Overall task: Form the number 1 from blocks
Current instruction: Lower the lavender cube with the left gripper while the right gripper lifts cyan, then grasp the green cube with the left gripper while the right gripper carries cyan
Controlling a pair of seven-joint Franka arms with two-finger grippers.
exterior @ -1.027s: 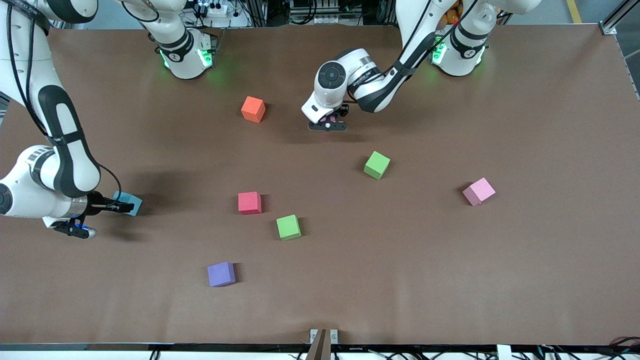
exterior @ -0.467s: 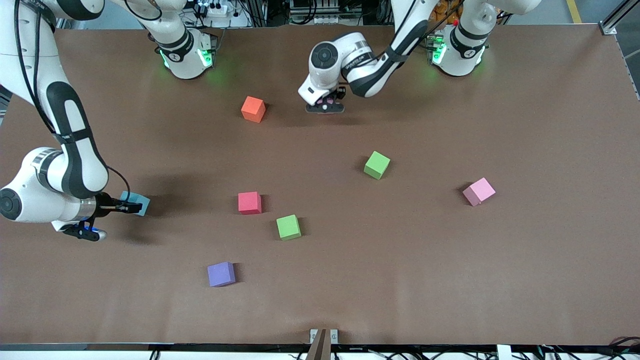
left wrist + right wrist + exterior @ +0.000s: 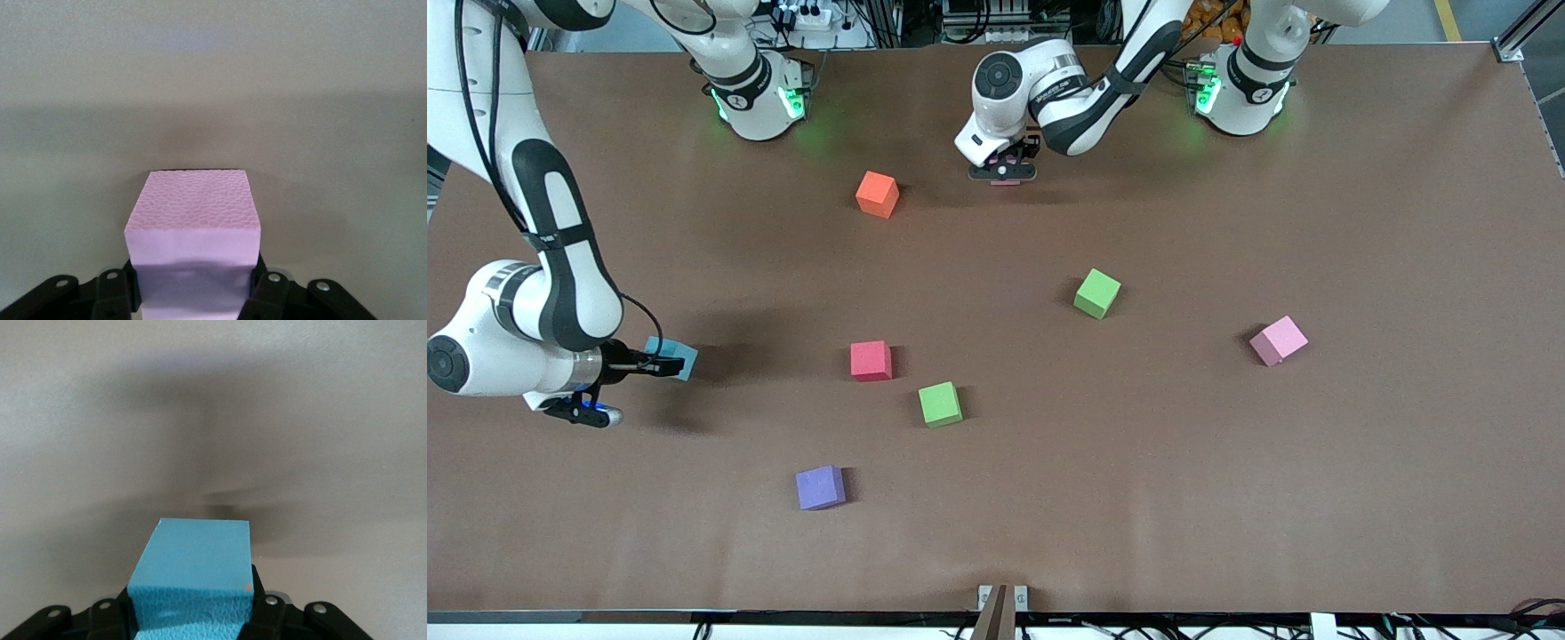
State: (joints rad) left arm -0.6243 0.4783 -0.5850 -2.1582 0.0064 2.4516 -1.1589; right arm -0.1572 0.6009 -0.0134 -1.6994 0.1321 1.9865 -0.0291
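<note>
My left gripper [image 3: 1005,171] is shut on a pink block [image 3: 193,220], held low over the table near the robots' bases, beside the orange cube. In the left wrist view its fingers [image 3: 267,290] press both sides of the block. My right gripper [image 3: 660,363] is shut on the light blue block [image 3: 678,359] at the right arm's end of the table; that block [image 3: 193,580] shows in the lower middle of the right wrist view. Loose on the table lie the second pink block [image 3: 1278,340], a green block [image 3: 1097,293], another green block [image 3: 940,404] and the red block [image 3: 870,360].
An orange cube [image 3: 877,194] sits near the robots' bases. A purple cube [image 3: 820,487] lies nearest the front camera. The brown table [image 3: 1227,498] shows bare surface toward the left arm's end and along the camera's edge.
My left gripper has carried the pink block toward the robots' bases. My right gripper has shifted the light blue block a little toward the table's middle.
</note>
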